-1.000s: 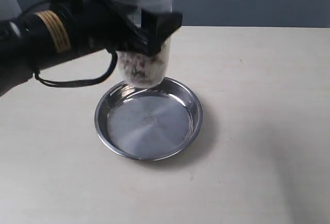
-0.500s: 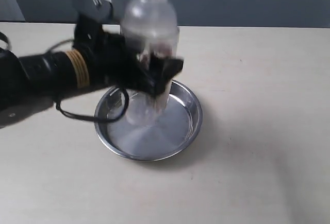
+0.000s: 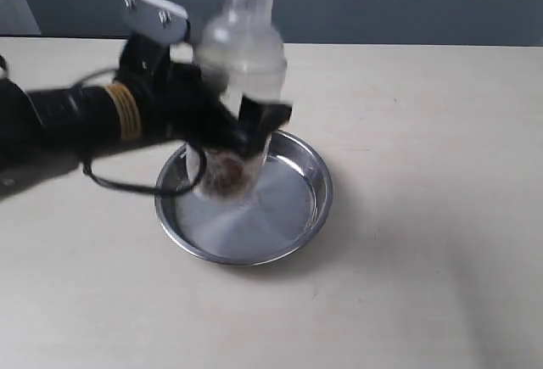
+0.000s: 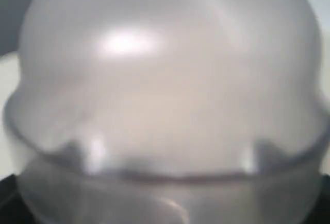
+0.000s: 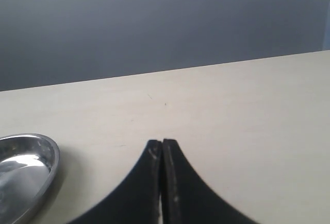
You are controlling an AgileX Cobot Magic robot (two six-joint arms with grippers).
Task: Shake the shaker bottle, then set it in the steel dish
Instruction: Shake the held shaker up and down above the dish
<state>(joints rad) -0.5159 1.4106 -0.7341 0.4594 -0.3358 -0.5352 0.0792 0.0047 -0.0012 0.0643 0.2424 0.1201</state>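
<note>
The shaker bottle [image 3: 242,55] stands upright over the steel dish [image 3: 297,216], its base with pinkish-brown granules in the air well above the dish. My left gripper [image 3: 237,131] is shut round the bottle's middle, reaching in from the left. In the left wrist view the frosted bottle [image 4: 165,90] fills nearly the whole picture and leaves the dark fingers showing at the lower corners. My right gripper [image 5: 162,144] is shut with nothing in it, well above the tabletop, with the dish's rim [image 5: 49,152] off to one side.
The pale tabletop [image 3: 424,174] stretches around the dish, and a dark wall runs behind it. A black cable [image 3: 136,187] loops under my left arm near the dish's left rim.
The bottle has come down towards the dish over the last second, still in the left gripper. The granules have settled to the bottom.
</note>
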